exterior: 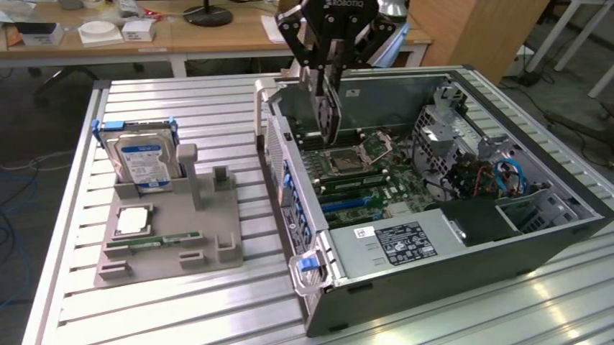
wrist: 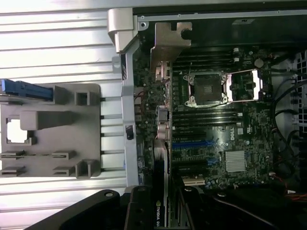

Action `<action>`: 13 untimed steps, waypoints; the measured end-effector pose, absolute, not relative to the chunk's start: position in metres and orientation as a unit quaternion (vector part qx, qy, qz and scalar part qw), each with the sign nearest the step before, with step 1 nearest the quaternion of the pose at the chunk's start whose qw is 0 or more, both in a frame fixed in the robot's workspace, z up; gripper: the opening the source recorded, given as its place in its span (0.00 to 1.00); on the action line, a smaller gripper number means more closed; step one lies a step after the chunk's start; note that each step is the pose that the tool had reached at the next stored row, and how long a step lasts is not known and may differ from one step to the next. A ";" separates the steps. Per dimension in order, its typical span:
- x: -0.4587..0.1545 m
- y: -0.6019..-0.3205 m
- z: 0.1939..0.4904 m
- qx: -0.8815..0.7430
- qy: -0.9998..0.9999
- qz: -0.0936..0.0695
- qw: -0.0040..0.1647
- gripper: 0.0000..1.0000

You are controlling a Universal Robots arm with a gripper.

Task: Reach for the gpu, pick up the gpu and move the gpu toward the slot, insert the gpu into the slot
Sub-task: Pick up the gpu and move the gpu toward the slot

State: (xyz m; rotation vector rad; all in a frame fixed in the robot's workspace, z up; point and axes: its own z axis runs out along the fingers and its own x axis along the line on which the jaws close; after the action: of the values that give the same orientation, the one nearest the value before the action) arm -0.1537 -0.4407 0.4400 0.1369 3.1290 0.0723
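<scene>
My gripper (exterior: 324, 66) is clamped narrow on the upper end of the graphics card (exterior: 326, 108), which hangs long-side down over the open computer case (exterior: 537, 237).

From the exterior view, the arm comes straight down from above with the wrist vertical. The card's lower end is inside the case rim, close beside the perforated rear wall (exterior: 278, 165) on the exterior view's left. It is just beside the processor socket (exterior: 360, 154). I have open room toward the exterior view's right across the green board (exterior: 389, 183), and the cables (exterior: 489, 176) are well apart from the card. The blue slot (exterior: 344, 207) lies farther along the board, nearer the camera and apart from the card. Out on the table (exterior: 192, 108), the grey holder (exterior: 172, 237) with the hard drive (exterior: 144, 162) stands well clear of the case.

From the wrist view, I see the card edge-on. Its silver bracket (wrist: 169, 43) is at the far end, tight beside the rear wall. The blue slot runs away from the card's edge at a right angle. I cannot tell whether the card touches the board.
</scene>
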 end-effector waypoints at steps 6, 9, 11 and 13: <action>-0.137 -0.441 0.440 0.044 0.999 0.023 0.003 0.26; -0.129 -0.441 0.440 0.044 0.999 0.023 0.003 0.26; -0.124 -0.441 0.440 0.044 0.999 0.023 0.002 0.26; -0.118 -0.441 0.440 0.044 0.999 0.023 0.002 0.26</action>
State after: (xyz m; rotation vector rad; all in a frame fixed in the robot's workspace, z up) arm -0.1183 -0.4409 0.4400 0.1371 3.1341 0.0729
